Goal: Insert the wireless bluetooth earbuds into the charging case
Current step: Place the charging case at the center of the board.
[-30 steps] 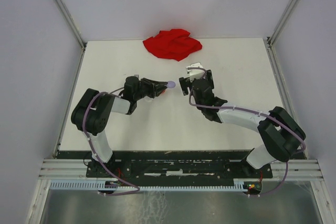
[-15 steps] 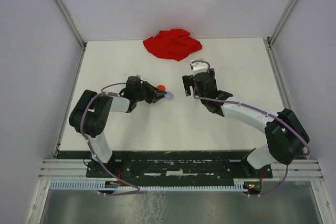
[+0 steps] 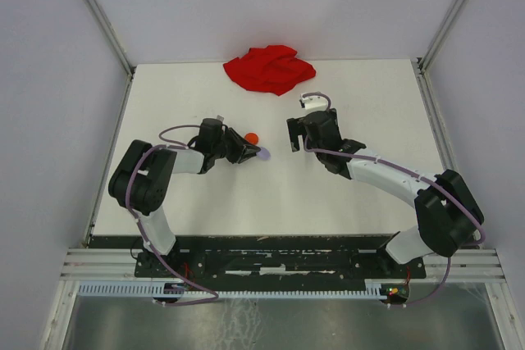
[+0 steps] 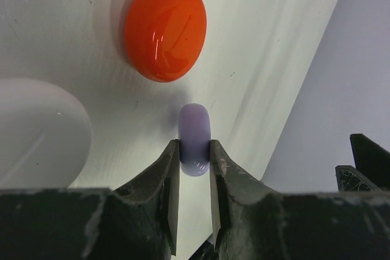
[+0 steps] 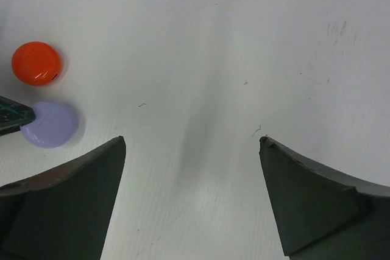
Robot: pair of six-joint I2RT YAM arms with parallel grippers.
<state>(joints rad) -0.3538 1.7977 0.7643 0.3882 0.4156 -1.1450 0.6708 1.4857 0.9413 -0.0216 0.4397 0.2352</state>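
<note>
The lavender round case [image 4: 194, 141] is pinched between the fingers of the left end effector [image 4: 194, 146]. It stands on edge, gripped across its thin side, with most of it poking out past the fingertips. The jaws are narrow, closed on it from both sides. Whether its lower edge touches the desk [image 3: 246, 194] cannot be told; a soft shadow lies on the surface just behind it.

Just beyond it an orange round case [image 4: 164, 30] lies flat on the desk, lid shut, near the lavender one but apart from it. A white rounded object [image 4: 36, 132] rests on the desk to the left in the left wrist view, cut off by the frame edge, so what it is cannot be told.

From above, the left arm reaches toward the middle of the desk with the lavender case at its tip, the orange case close behind it toward the far side. The right end effector [image 5: 192, 142] faces them across a gap, its jaws spread wide and holding nothing. In its own view both cases sit at the far left, the orange one above the lavender one.

A crumpled red cloth [image 3: 269, 68] lies at the far edge of the desk, well apart from both arms.
</note>
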